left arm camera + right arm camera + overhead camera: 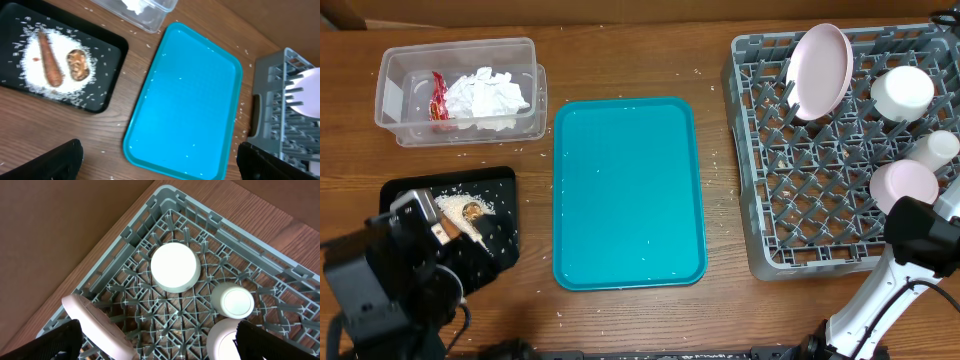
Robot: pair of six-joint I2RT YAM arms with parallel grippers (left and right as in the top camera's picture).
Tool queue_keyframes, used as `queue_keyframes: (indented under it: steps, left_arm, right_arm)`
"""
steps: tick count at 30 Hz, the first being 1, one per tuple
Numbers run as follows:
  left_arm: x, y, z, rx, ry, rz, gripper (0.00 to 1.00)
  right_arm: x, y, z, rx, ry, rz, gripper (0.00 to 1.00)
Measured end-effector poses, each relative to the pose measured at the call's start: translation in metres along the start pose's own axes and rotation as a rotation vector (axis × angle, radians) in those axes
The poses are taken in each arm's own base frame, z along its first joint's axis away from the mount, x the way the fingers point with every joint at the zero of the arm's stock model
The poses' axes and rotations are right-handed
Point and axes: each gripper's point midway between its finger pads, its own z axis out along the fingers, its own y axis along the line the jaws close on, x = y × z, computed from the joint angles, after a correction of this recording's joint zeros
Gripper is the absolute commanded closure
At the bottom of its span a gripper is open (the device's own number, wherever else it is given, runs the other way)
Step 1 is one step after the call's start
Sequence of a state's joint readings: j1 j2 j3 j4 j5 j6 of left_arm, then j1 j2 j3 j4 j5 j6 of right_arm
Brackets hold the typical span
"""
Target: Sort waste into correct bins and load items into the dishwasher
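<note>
Fig.: L pincer [160, 162] & R pincer [160, 342] both spread, empty; under R, white bowl [175, 266] at centre & pink plate [95, 325] lower left sit in rack [127, 229], prob. stiff, glossy, breakable, so grip at rim.

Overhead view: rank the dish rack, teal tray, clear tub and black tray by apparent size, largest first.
1. dish rack, though cropped
2. teal tray
3. clear tub and black tray: alike, tray partly covered
</note>
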State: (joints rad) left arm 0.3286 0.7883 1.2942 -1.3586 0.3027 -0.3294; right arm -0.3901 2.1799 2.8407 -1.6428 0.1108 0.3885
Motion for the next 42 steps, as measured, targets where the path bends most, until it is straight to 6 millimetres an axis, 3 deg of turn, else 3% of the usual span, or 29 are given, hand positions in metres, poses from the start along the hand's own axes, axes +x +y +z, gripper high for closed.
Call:
queue_keyframes:
  steps: [12,16,20,25,29,35,38,42]
  left_arm:
    - [0.012,0.013,-0.003,-0.054,-0.008,-0.003,0.0]
    - [0.029,0.021,-0.003,-0.089,0.062,-0.024,0.0]
    - [0.029,0.023,0.003,-0.089,0.064,-0.019,0.0]
    - [0.006,0.013,0.042,-0.001,-0.024,0.179,0.0]
    - [-0.001,-0.018,0.092,0.149,-0.132,0.487,0.0]
    - [0.034,-0.039,0.148,0.29,-0.228,0.763,0.0]
    - [0.052,-0.03,0.163,0.31,-0.284,0.814,0.0]
    - [0.063,-0.023,0.168,0.324,-0.367,0.843,0.0]
  right_arm:
    - [0.0,0.0,0.0,0.0,0.001,0.0,0.0]
    - [0.0,0.0,0.0,0.0,0.0,0.0,0.0]
    - [0.0,0.0,0.0,0.001,0.001,0.0,0.0]
    - [0.0,0.0,0.0,0.001,0.0,0.001,0.0]
    - [0.0,0.0,0.0,-0.001,0.0,0.0,0.0]
    - [0.0,0.0,0.0,0.0,0.0,0.0,0.0]
    - [0.0,0.0,0.0,-0.001,0.001,0.0,0.0]
    - [0.0,0.0,0.0,-0.001,0.001,0.0,0.0]
